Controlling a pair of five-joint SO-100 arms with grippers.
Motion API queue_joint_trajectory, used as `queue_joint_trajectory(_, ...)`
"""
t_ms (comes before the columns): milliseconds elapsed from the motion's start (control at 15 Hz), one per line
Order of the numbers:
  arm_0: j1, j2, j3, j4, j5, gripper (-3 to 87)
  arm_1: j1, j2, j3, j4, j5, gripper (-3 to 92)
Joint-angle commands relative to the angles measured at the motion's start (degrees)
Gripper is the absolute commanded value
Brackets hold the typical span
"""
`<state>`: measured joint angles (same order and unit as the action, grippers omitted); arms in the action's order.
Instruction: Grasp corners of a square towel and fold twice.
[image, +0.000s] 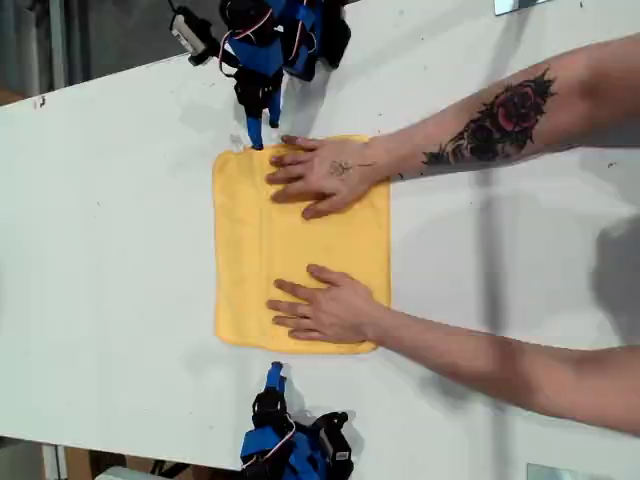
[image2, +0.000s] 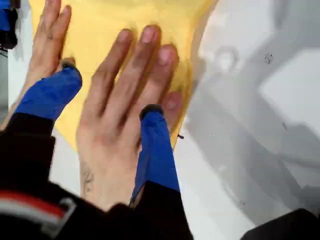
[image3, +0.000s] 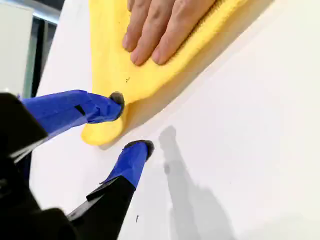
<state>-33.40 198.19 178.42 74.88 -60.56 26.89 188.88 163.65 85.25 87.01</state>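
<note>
Mid-tabletop (image: 120, 250) in the exterior view, the towel (image: 300, 240) lies flat and unfolded. A person's two palms press it down: tattooed one (image: 325, 172) toward the towel's 12 o'clock edge, other palm (image: 330, 308) toward 6. First robot hand (image: 255, 130) sits at the towel's 12 o'clock, jaws spread wide, beside the tattooed palm's fingers. Second robot hand (image: 275, 375) is at 6 o'clock, also open, with one fingertip over a rounded corner (image3: 102, 132) and the other off the cloth.

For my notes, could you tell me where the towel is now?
The towel lies flat mid-table in the exterior view, under a person's two hands, between both arms.
</note>
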Motion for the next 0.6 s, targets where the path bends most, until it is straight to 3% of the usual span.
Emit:
queue_joint_trajectory(0,0.5,0.4,0.3,0.0,0.4,13.7,8.8,-0.1,-2.4,0.5,-0.6,23.2)
queue_joint_trajectory(533,0.6,0.4,0.3,0.0,0.4,13.7,7.5,-0.1,-2.4,0.5,-0.6,23.2)
